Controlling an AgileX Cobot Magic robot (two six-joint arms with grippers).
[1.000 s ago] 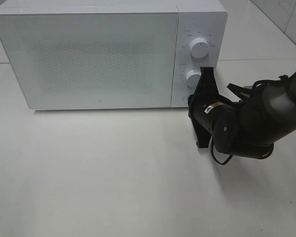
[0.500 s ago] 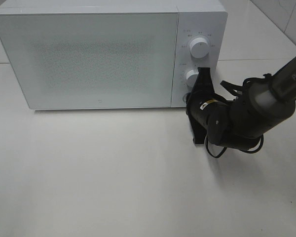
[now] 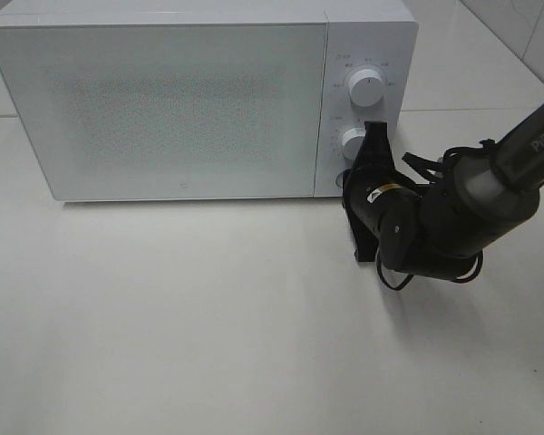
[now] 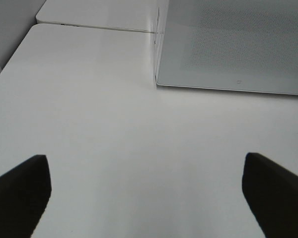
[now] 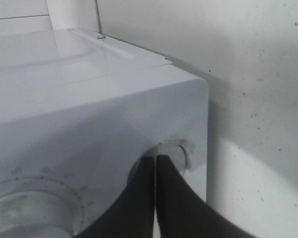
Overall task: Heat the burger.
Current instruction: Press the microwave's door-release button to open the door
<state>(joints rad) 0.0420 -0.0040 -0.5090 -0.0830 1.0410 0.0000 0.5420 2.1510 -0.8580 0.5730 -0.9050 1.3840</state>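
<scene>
The burger is out of view. The white microwave (image 3: 181, 100) stands at the back of the table with its door shut. My right gripper (image 3: 377, 132) is shut, its black fingers pressed together, with the tips at the right edge of the lower knob (image 3: 353, 142) on the control panel. In the right wrist view the shut right gripper (image 5: 155, 161) touches a small round knob (image 5: 178, 150) near the panel's edge. Over bare table in front of the microwave's left corner, my left gripper (image 4: 146, 193) stands wide open and holds nothing.
An upper knob (image 3: 366, 88) sits above the lower one on the panel. The white tabletop (image 3: 208, 317) stretches in front of the microwave. A tiled wall (image 3: 526, 27) rises at the back right. The right arm's cables (image 3: 435, 163) loop beside the gripper.
The right arm has shifted a little to the left toward the control panel, fingers still shut at the lower knob. Nothing else has moved.
</scene>
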